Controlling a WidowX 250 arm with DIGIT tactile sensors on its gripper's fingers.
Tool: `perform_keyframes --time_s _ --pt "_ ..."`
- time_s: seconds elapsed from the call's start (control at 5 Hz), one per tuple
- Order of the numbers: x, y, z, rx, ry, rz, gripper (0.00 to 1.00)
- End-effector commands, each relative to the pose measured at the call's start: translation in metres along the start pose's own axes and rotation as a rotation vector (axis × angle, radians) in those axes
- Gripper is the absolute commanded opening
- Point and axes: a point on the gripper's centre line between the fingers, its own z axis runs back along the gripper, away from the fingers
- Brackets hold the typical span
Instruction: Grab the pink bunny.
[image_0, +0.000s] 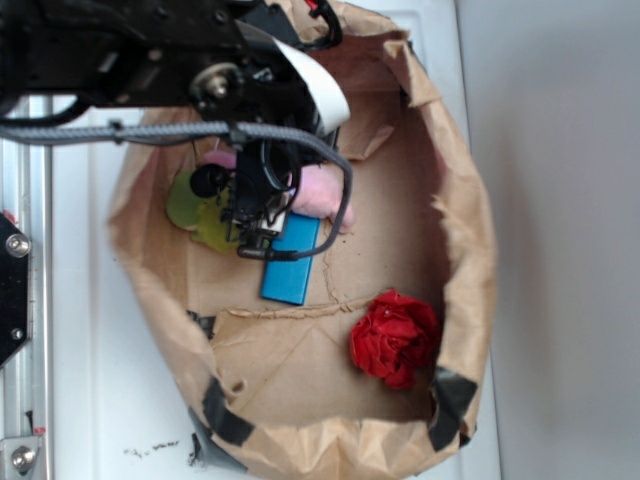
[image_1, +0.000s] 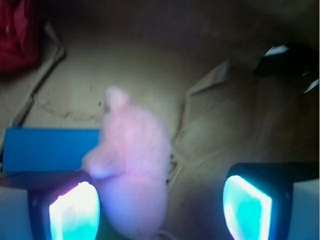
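Note:
The pink bunny (image_1: 134, 165) lies on the brown paper floor of the bag, blurred and close in the wrist view, between my two glowing fingers and nearer the left one. My gripper (image_1: 160, 210) is open, its jaws wide apart, with a clear gap between the bunny and the right finger. In the exterior view the bunny (image_0: 322, 190) shows as a pink patch partly hidden behind the black gripper (image_0: 262, 215), which hangs low inside the bag over it.
A blue block (image_0: 291, 260) lies right beside the bunny, touching it in the wrist view (image_1: 50, 149). A lime-green plush (image_0: 195, 205) sits by the bag's left wall. A red tissue ball (image_0: 394, 338) rests at the front right. Crumpled paper bag walls (image_0: 470, 230) ring everything.

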Motion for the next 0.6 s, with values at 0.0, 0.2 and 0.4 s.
perform_keyframes --time_s 0.0,0.2,0.4 --pt "0.007 -0.011 -0.003 0.044 -0.025 -0.06 1.0" --pt "0.005 -0.02 -0.006 0.045 -0.014 -0.089 1.0" --pt "0.004 -0.029 -0.012 0.042 -0.007 -0.11 1.0"
